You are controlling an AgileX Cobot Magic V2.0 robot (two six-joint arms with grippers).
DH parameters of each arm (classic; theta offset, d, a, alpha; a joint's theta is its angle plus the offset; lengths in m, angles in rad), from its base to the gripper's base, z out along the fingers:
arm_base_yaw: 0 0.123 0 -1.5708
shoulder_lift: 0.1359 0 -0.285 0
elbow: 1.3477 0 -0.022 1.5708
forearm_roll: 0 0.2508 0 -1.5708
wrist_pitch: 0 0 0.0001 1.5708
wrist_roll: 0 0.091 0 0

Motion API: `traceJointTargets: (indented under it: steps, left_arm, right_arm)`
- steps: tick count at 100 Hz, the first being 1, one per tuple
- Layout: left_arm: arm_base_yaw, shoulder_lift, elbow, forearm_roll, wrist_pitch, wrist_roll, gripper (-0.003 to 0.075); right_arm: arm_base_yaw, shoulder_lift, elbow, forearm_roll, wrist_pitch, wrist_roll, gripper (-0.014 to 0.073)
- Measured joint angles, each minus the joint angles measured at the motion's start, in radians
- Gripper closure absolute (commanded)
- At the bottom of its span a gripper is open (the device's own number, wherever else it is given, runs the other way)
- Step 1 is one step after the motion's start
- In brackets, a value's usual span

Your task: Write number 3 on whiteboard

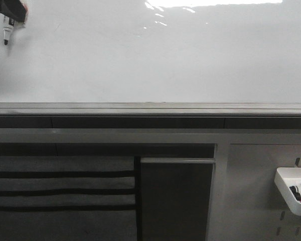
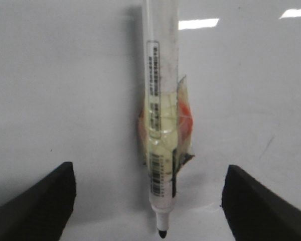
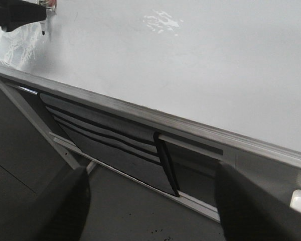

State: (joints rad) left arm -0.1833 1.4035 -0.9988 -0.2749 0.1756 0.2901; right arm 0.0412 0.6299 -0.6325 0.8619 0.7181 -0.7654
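1. No 3 on board (image 1: 155, 60) yet; white face blank, ledge (image 1: 150, 106) along its lower edge.
2. Marker (image 2: 162, 125) at upper-left of board in front view, tip (image 2: 162, 234) down, long axis roughly parallel to the face; tip-to-board contact unclear.
3. Left gripper (image 2: 149, 201) fingers spread wide, not clamping; marker taped on between them.
4. Right gripper (image 3: 150, 201) open, empty, low beside the ledge, well apart from marker.
5. Left arm nearer; writing area lies right of and below the tip.

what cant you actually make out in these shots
- Left gripper: front view, cut off by the top left corner.
- Marker label: left wrist view, print too small and blurred.
- How the marker is held: unclear, fingers stand apart.
- Tray contents: front view, cut by the right edge.
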Motion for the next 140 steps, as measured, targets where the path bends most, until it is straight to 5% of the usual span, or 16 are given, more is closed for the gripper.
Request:
traceJointTargets:
  steps: [16, 44, 77, 117, 140]
  left_arm:
    - [0.0, 0.052, -0.017, 0.0, -0.01, 0.0, 0.0199]
    - [0.0, 0.064, -0.019, 0.0, -0.02, 0.0, 0.0478]
    - [0.0, 0.064, -0.019, 0.0, -0.022, 0.0, 0.0654]
    - [-0.001, 0.062, -0.019, 0.005, -0.005, 0.0, 0.0738]
    - [-0.001, -0.002, -0.046, 0.058, 0.273, 0.115, 0.0738]
  right_arm:
    - [0.0, 0.001, 0.0, 0.0, 0.0, 0.0, 0.0127]
    - [0.0, 0.001, 0.0, 0.0, -0.003, 0.0, 0.0127]
    - [0.0, 0.001, 0.0, 0.0, -0.008, 0.0, 0.0127]
    - [0.0, 0.001, 0.0, 0.0, -0.009, 0.0, 0.0127]
    - [0.0, 0.025, -0.076, 0.0, 0.104, 0.014, 0.0127]
